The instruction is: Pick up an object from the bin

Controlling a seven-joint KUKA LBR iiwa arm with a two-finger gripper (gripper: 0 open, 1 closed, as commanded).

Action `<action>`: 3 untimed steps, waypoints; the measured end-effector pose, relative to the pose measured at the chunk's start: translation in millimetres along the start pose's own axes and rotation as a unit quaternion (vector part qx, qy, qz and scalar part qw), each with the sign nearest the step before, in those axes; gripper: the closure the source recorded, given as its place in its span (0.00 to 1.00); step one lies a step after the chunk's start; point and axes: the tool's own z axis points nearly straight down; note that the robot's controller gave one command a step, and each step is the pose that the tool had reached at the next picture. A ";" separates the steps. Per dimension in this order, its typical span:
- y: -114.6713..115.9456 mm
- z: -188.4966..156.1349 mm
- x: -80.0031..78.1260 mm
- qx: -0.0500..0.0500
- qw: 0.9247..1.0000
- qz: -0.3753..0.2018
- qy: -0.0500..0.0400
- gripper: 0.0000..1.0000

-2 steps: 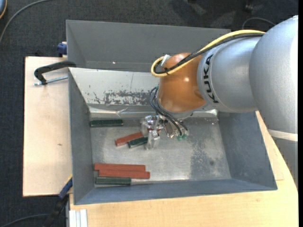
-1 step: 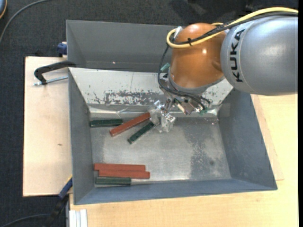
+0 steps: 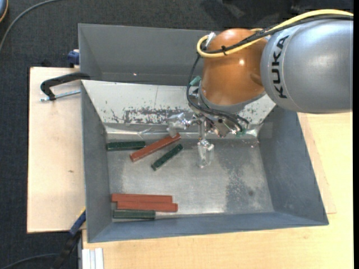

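1. Dark carpet [image 3: 33, 32] is seen behind the grey metal bin [image 3: 291, 167], which is looked at from above.
2. The big silver arm [image 3: 314, 60] is stretched in from the right, over the back part of the bin.
3. An orange cover [image 3: 230, 66] is fixed at the wrist, and a yellow cable [image 3: 314, 17] is looped over it.
4. The gripper [image 3: 205, 153] is found under the orange cover, near the back wall, over a bare patch of the bin's floor.
5. Whether the gripper is released or clenched cannot be told, and nothing is seen held in it.
6. A short green stick [image 3: 167, 157] is laid slanted just to the left of the gripper and not touched by it.
7. The thing closest to the gripper, a long red-brown stick [image 3: 156, 148], is laid slanted right beside that one, a little nearer the back wall.
8. A second green stick [image 3: 126, 145] is laid almost flat further left, near the left wall.
9. In the front left corner, two red-brown bars [image 3: 145, 203] are laid side by side, with a dark green bar [image 3: 134, 214] tucked against them, well apart from the gripper.
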 end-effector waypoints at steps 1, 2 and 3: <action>42.2 77.6 -13.7 -0.003 0.999 0.043 0.005 0.00; 38.8 74.0 -14.3 -0.001 0.999 0.044 0.002 1.00; 15.8 -68.2 -22.5 0.003 1.000 0.015 -0.004 1.00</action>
